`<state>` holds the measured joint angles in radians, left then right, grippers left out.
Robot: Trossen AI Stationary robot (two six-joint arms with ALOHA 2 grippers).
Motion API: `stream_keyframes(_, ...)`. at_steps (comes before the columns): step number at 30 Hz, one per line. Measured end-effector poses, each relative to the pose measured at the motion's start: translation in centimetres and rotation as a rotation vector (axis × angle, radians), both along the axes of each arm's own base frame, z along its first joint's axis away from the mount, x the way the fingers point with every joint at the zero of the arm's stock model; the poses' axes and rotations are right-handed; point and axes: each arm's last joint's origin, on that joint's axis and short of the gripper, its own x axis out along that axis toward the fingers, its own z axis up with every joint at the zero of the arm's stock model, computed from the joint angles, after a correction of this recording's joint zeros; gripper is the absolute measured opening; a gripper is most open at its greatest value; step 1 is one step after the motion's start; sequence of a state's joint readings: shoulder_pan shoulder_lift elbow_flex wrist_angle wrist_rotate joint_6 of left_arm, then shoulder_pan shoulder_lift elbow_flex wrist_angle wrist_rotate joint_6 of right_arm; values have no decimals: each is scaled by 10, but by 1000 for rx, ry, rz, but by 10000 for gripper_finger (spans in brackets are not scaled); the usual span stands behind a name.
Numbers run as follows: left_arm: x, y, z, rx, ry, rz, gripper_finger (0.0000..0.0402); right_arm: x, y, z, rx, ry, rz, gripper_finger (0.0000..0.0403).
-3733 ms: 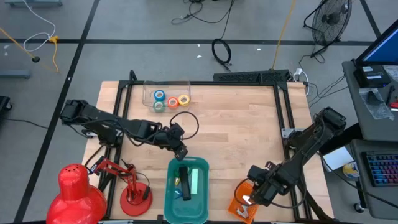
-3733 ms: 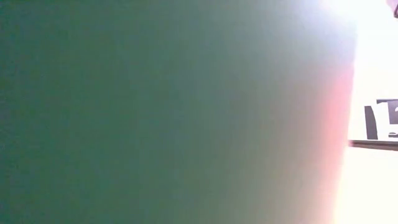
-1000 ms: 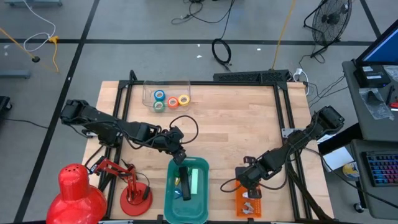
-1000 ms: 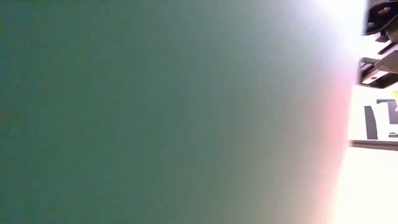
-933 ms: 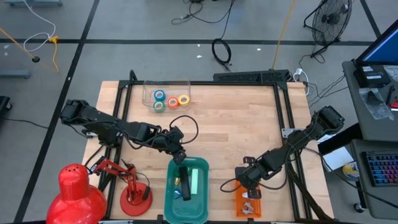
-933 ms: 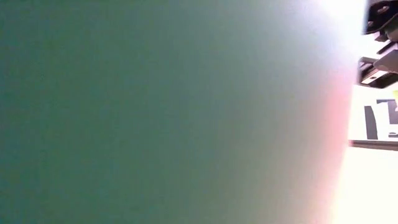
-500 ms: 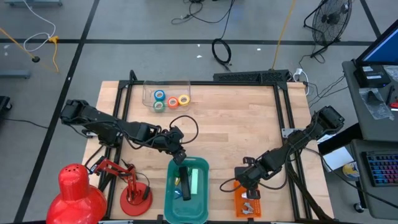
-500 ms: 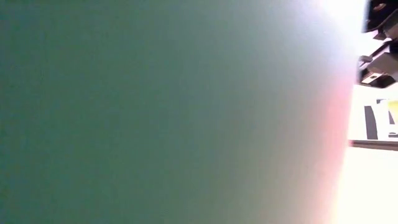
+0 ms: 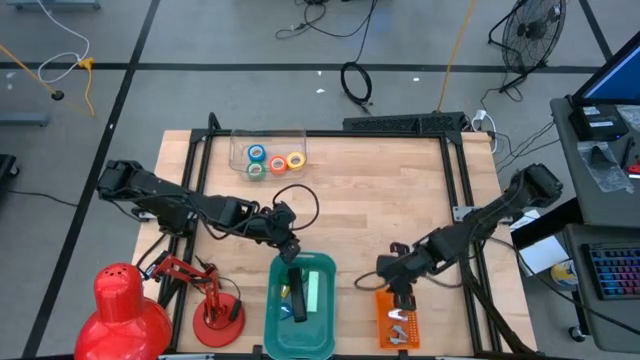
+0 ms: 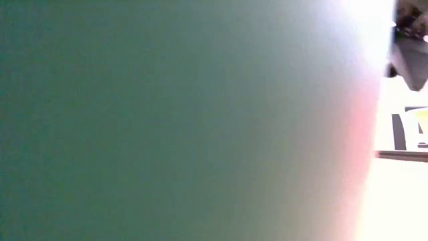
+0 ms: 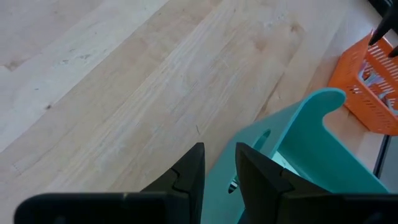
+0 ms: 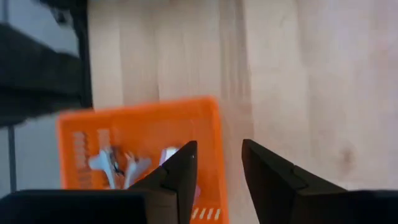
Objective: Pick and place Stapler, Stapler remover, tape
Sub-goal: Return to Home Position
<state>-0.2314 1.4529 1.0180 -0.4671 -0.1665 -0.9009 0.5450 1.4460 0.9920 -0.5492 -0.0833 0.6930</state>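
Observation:
A few small silvery things lie inside the orange basket (image 9: 398,322) near the table's front edge. My right gripper (image 9: 402,297) hangs open just above the basket's far end, with nothing between its fingers (image 12: 186,168). A dark stapler (image 9: 297,298) lies in the teal basket (image 9: 300,305). My left gripper (image 9: 291,252) hovers over that basket's far end, slightly open and empty (image 11: 217,168). Several rolls of tape (image 9: 270,160) sit in a clear box (image 9: 268,148) at the far left of the table.
A red desk lamp (image 9: 130,300) stands at the front left corner. A black cable (image 9: 295,195) loops over the table behind my left gripper. Bare wood stretches across the middle and far right. The low view is filled by a blurred teal surface (image 10: 167,120).
My right gripper has risen and drawn back a little toward the far edge, off the orange basket, so more of the basket and the small things in it shows.

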Motion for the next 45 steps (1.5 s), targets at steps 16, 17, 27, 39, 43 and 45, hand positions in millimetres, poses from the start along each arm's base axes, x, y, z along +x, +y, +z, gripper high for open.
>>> stream_keyframes(16,-15,38,88,-10,-569,-7,92,-7,-60,109,126,-716,-282,121)
stream_keyframes(17,-20,43,99,4,-637,-9,92,-8,-64,115,136,-762,-291,121)
stream_keyframes(27,-97,83,155,165,-861,15,92,-26,-94,134,43,-867,-316,119)
stream_keyframes(39,-132,113,149,219,-725,97,92,-82,-114,78,-110,-615,-433,2)
stream_keyframes(43,-124,119,145,170,-710,96,92,-101,-118,48,-2,-766,-484,1)
stream_keyframes(45,-119,121,143,151,-705,104,92,-110,-120,34,68,-843,-476,1)
